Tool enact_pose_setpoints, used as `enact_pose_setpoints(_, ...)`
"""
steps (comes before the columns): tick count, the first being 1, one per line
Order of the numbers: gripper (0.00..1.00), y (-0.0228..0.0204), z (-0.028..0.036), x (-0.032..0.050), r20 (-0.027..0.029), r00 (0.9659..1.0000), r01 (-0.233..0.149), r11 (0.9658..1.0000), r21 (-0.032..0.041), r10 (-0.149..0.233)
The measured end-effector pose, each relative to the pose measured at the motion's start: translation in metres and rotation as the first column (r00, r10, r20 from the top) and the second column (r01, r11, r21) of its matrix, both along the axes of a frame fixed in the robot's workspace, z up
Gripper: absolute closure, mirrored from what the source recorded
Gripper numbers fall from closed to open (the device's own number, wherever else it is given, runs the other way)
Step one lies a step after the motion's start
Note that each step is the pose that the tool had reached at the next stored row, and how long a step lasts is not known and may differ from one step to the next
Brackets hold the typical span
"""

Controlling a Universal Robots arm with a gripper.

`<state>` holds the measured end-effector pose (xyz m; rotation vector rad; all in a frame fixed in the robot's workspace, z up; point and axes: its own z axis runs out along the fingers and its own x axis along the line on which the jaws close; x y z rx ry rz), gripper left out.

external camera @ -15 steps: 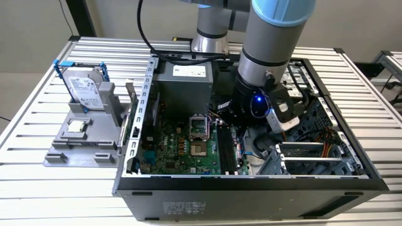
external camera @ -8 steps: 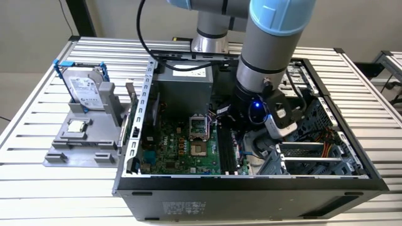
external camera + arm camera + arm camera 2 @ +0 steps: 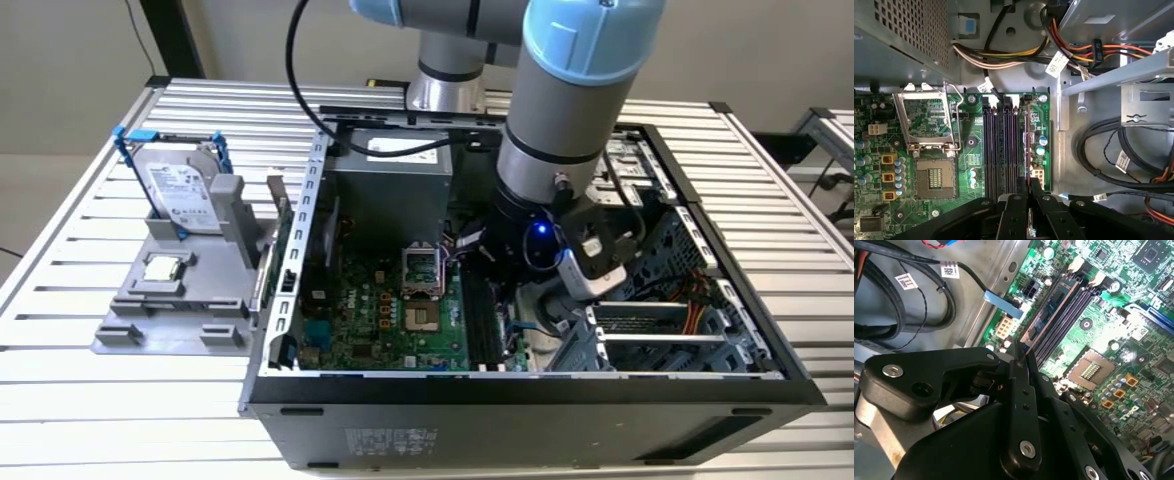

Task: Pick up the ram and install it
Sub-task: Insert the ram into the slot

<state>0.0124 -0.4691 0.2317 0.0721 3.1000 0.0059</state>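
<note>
The ram is a thin dark stick seen edge-on, held upright between the black fingers of my gripper. In the first wrist view the ram shows as a narrow line running along the black memory slots, over the slot nearest the motherboard's edge. My gripper is shut on the end of the ram. Whether the stick is seated in its slot cannot be told. In the exterior view the arm reaches down into the open computer case.
An open processor socket lies beside the slots. Power cables and black cable loops crowd the case wall. Outside the case, a hard drive and a processor chip sit on a grey holder.
</note>
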Motion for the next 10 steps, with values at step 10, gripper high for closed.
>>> enact_pose_setpoints(10,1.00,-0.0018,-0.0096,-0.0014,0.0001,0.9999,-0.011,0.9999,0.0001,0.011)
